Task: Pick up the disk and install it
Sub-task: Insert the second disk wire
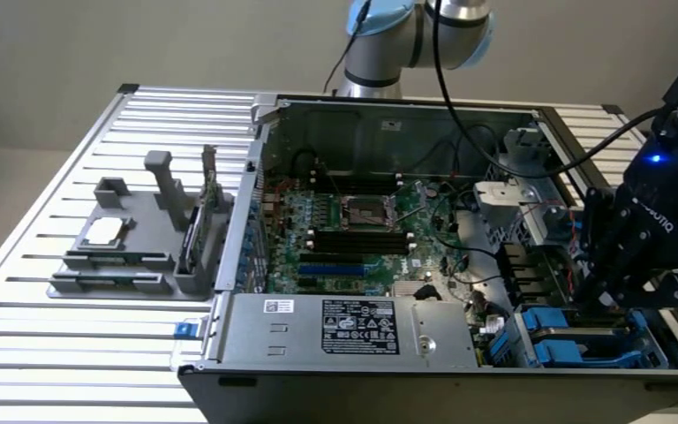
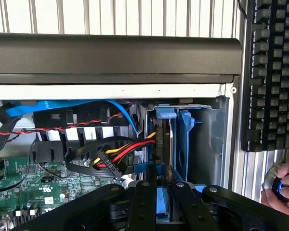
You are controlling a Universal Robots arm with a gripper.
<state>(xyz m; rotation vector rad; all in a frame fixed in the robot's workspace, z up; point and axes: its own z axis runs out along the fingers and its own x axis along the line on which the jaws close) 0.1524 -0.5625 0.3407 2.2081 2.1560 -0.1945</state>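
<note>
The open computer case [image 1: 374,265] lies on the slatted metal table [image 1: 33,353], with the green motherboard [image 1: 351,234] in its middle and the grey power-supply box [image 1: 345,325] along its near wall. At the exterior view's right the black gripper [image 1: 607,296] reaches down into the drive bay [image 1: 586,340].

In the wrist view the gripper [image 2: 156,190] has its two fingers [image 2: 143,202] close together on a blue edge. I judge this is the carrier of the disk [image 2: 162,199], which stands on its edge in the bay [image 2: 212,144], just beside the red, yellow and black power cable [image 2: 127,154]. The jaws are nearly closed and seem to grip the disk.

The disk looks stiff and rather heavy for its size, and sensitive to shocks. The blue plastic frame may bend a little, so the narrow sides of the frame are the good place to hold it.

A keyboard [image 2: 272,72] lies outside the case, and a person's hand [image 2: 282,190] rests near a small knob.
</note>
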